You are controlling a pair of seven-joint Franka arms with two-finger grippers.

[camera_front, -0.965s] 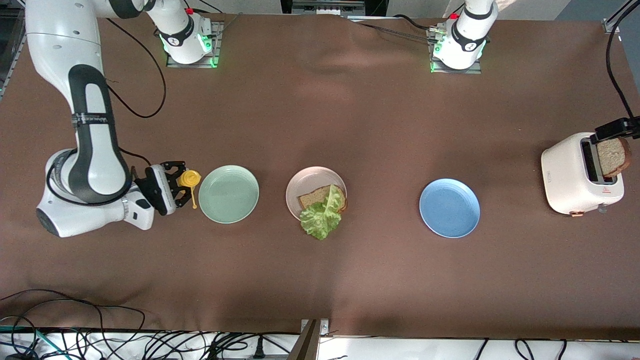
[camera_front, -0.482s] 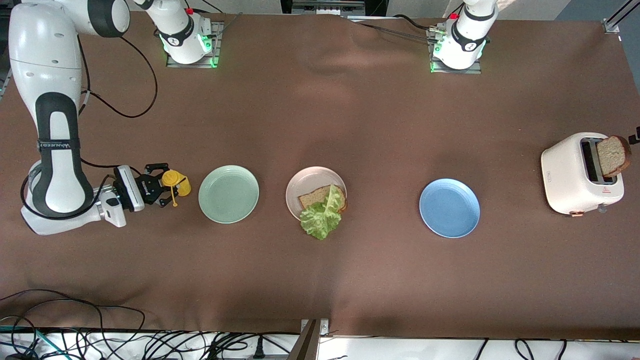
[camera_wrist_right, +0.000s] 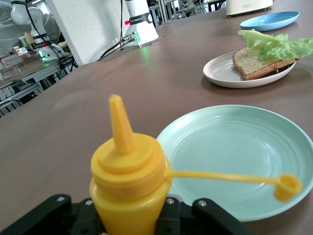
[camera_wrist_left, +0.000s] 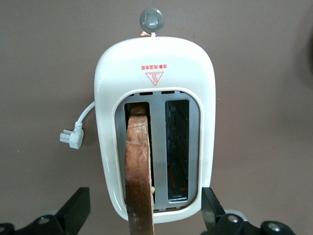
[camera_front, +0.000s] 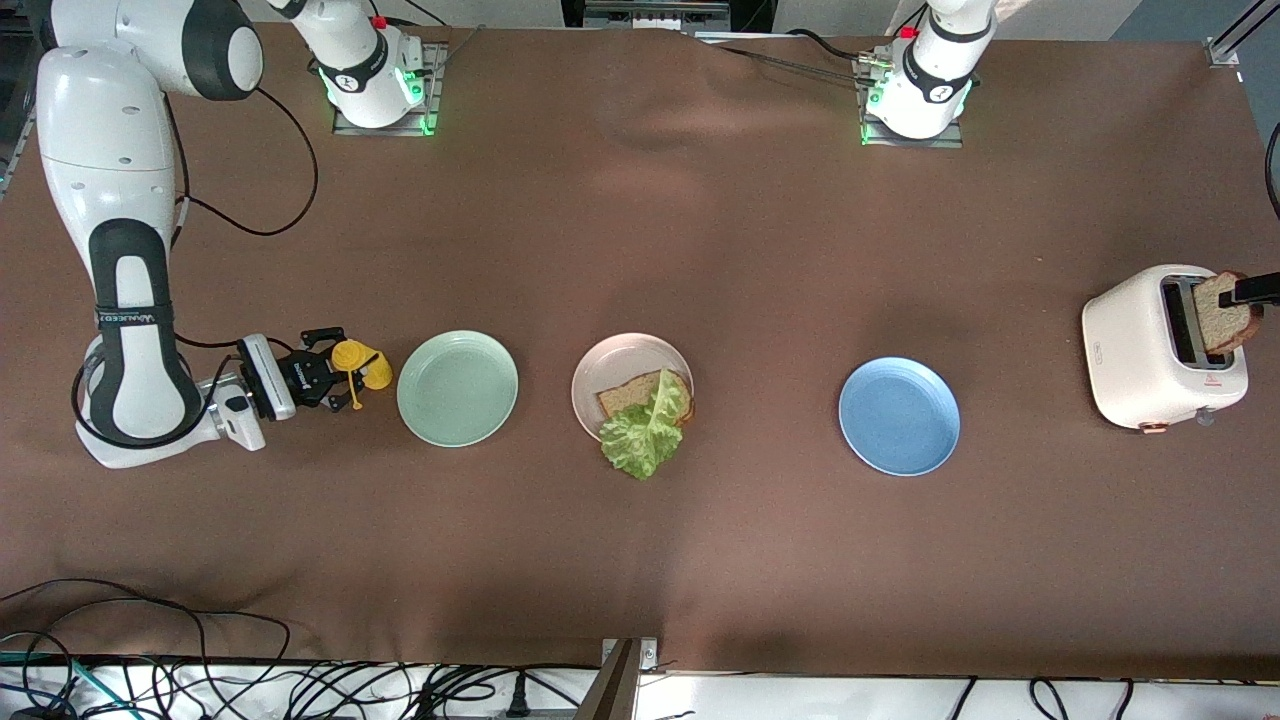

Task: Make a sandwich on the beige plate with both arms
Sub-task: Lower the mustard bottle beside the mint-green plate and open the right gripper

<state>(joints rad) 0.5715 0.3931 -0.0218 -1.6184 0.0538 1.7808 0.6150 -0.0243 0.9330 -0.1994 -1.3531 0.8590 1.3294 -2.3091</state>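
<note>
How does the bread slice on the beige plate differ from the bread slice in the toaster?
The bread slice on the beige plate lies flat; the slice in the toaster stands on edge in a slot. The plate slice has a lettuce leaf on it; the toaster slice is bare. Both are brown with a crust.
</note>
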